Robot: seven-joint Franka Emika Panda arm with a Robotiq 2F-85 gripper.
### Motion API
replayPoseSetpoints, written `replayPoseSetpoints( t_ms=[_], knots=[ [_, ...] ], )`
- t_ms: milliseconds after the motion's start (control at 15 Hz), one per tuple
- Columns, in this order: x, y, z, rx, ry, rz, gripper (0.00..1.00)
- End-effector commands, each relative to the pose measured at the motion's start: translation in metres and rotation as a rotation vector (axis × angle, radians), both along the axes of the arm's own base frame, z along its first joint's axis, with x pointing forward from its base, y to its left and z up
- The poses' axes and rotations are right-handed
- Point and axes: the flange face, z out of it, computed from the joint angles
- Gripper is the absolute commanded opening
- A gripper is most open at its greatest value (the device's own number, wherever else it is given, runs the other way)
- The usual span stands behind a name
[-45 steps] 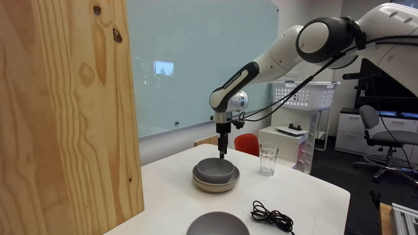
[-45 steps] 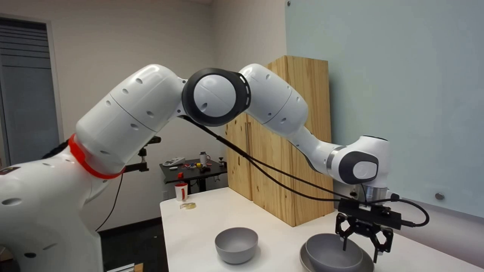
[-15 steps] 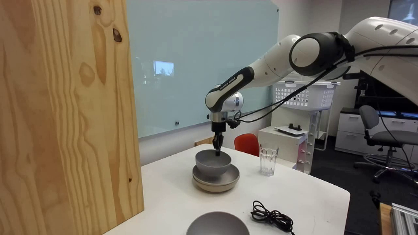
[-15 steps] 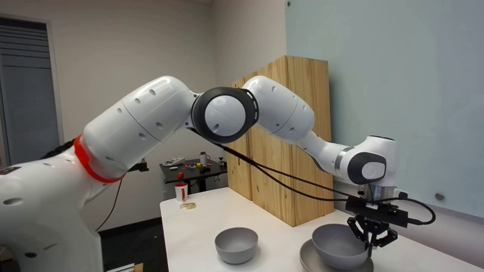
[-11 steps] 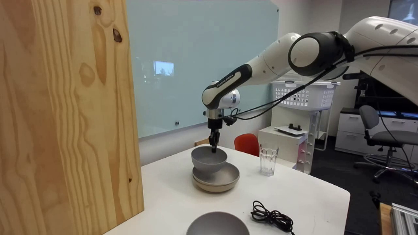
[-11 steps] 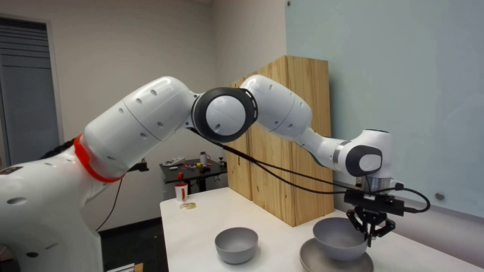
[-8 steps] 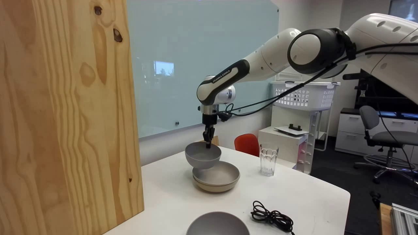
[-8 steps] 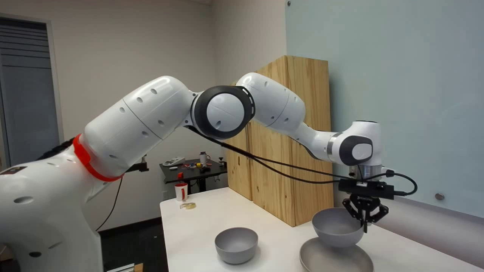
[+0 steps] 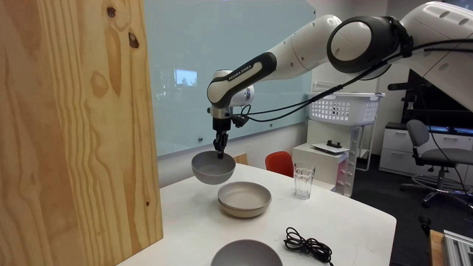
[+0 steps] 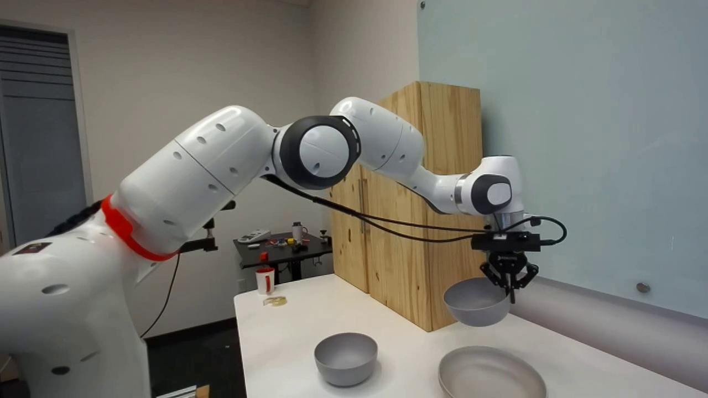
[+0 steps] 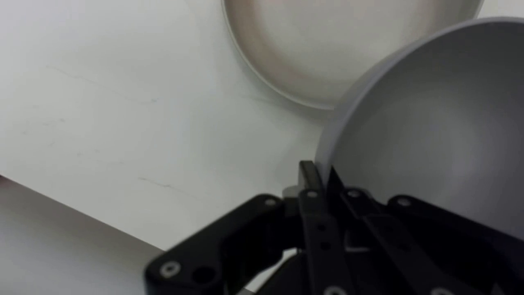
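Observation:
My gripper (image 9: 220,155) is shut on the rim of a grey bowl (image 9: 212,170), one finger inside and one outside. In the wrist view the bowl (image 11: 434,135) fills the right side, its rim pinched between the fingertips. It hangs in the air, slightly tilted, above the white table (image 9: 332,221). Below and beside it, a shallow beige bowl (image 9: 244,197) rests on the table, apparently stacked in another one; it shows too in the wrist view (image 11: 339,49). A second deep grey bowl (image 10: 345,362) stands on the table, cut off at the bottom of an exterior view (image 9: 246,255).
A tall wooden cabinet (image 10: 448,221) stands on the table near the held bowl. A clear glass (image 9: 303,181) and a coiled black cable (image 9: 310,248) lie on the other side. A red-and-white mug (image 10: 265,281) is at the far end. A glass board (image 9: 229,55) covers the wall behind.
Earlier the open gripper hung over the deep bowl in the stack. It closed on the rim, and has lifted the bowl up and out, toward the wooden cabinet. The shallow bowls have stayed put.

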Motion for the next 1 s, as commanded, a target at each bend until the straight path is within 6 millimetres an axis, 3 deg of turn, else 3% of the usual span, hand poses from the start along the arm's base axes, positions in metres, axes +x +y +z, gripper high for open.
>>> replayPoseSetpoints(
  t_ms=[0,267,600,733,933],
  knots=[
    [-0.013,0.015,0.000,0.026,0.091,0.010,0.01],
    [-0.028,0.019,-0.002,0.002,0.181,-0.002,0.01],
    [-0.022,0.023,-0.022,-0.046,0.152,-0.002,0.01],
    [-0.014,0.042,-0.033,-0.079,0.113,-0.008,0.01],
    [-0.010,0.087,-0.040,-0.141,0.072,0.007,0.01]
  ],
)
